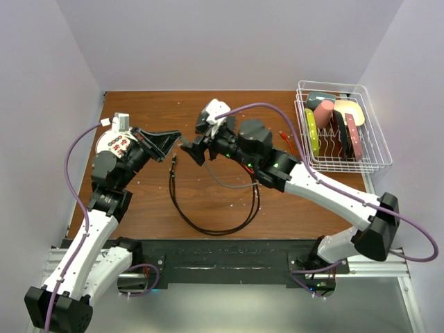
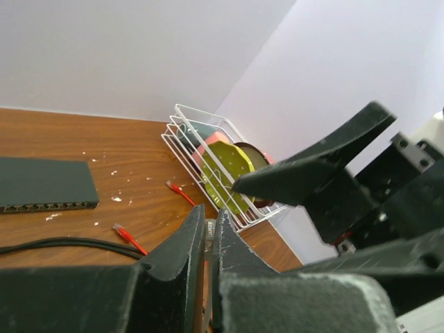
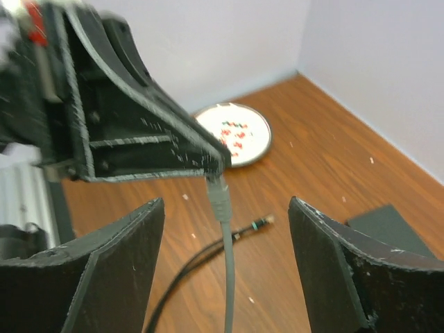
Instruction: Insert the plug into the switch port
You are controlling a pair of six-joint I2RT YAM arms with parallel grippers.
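Note:
The grey cable's plug (image 3: pixel 220 194) is pinched at the tips of my left gripper (image 2: pixel 208 218), which is shut on it above the table; its grey cord (image 1: pixel 220 182) hangs down and trails right. My right gripper (image 3: pixel 225 203) is open, one finger on each side of the hanging plug and apart from it. In the top view both grippers meet mid-table, left gripper (image 1: pixel 177 143) against right gripper (image 1: pixel 195 150). The flat black switch (image 2: pixel 41 184) lies on the table, its row of ports (image 2: pixel 48 206) along the near edge. In the top view my right arm hides it.
A white wire dish rack (image 1: pixel 340 128) with coloured plates stands at the back right. A white round plate (image 1: pixel 118 144) lies at the left. A black cable loop (image 1: pixel 208 215) lies near the front, its plug (image 3: pixel 260 223) nearby. Red cable pieces (image 2: pixel 128 238) lie by the switch.

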